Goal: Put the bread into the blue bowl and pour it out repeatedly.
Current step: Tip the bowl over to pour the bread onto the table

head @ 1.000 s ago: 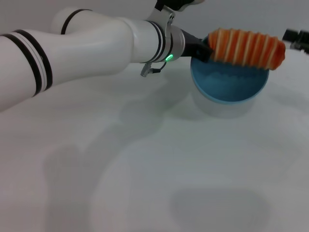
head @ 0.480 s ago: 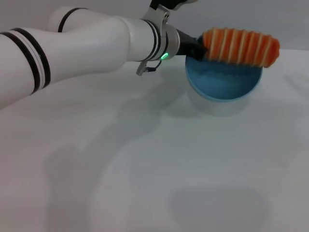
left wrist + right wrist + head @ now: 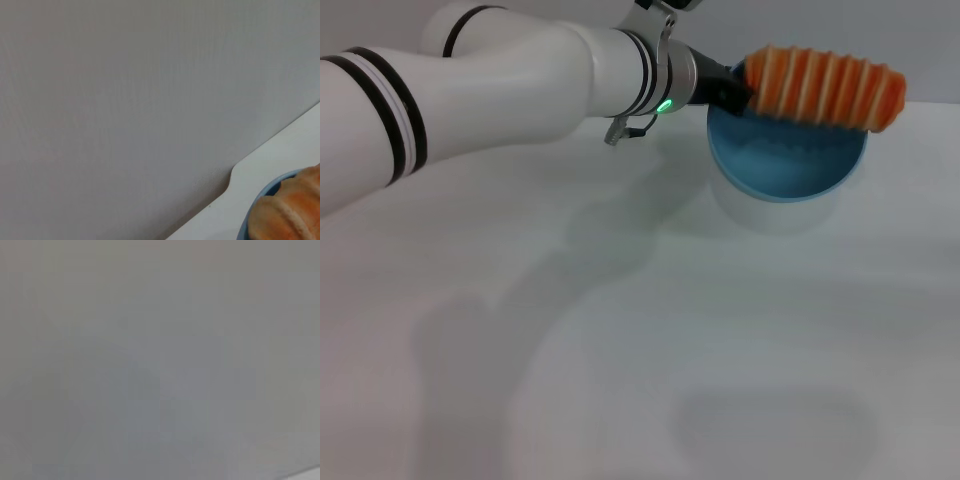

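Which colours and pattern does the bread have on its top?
The bread has orange and cream stripes across its ribbed top, best seen in the head view.

Even, diffuse light throughout; soft arm shadows are cast on the table (image 3: pixel 620 380). The bread (image 3: pixel 290 212) is blurred close-up. Right wrist view: featureless grey.

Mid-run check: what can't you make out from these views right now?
- Head view: the left gripper sits at the near end of the bread; whether it clamps the loaf or the blue bowl rim is hidden behind them.
- Head view: the bowl's far rim is covered by the bread.
- Left wrist view: bread and bowl are cut off at the corner.
- Right wrist view: only a blank grey surface; the right gripper appears nowhere.
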You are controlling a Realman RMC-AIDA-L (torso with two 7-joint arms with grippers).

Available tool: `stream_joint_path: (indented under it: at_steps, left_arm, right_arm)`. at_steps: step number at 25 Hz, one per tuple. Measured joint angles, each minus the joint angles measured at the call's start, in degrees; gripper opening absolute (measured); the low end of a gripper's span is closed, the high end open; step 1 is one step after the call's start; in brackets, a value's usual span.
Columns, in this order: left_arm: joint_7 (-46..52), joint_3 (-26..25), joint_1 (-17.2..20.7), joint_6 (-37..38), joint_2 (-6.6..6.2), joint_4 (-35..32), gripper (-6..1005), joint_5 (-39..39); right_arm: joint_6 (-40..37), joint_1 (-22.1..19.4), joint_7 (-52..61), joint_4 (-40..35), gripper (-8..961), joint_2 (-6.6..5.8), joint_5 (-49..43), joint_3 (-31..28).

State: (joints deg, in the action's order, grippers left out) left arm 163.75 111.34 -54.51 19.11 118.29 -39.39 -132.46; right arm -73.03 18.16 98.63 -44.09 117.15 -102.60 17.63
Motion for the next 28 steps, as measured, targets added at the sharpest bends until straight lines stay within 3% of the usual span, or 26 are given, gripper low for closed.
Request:
stream_joint_path:
  at_steps: [8,21,28]
  left_arm:
    - [-0.45,0.13,-0.05,-0.29,0.21,0.02,-1,0.01]
    - [0.85,-1.53,1.51,-3.09,0.41,0.43,0,0.56]
    - [-3.21,1.94,1.31,-8.32,0.35,0.38,-1,-0.12]
  right_arm:
    - [0.22,-0.5,-13.65,10.0,638,0.17,4.35,-3.71]
    - [0.83,-0.89,-15.42,12.17,638,0.42,4.53,-4.28]
    - [1.47,-0.39,-15.44,12.27,638,0.42,4.53,-4.28]
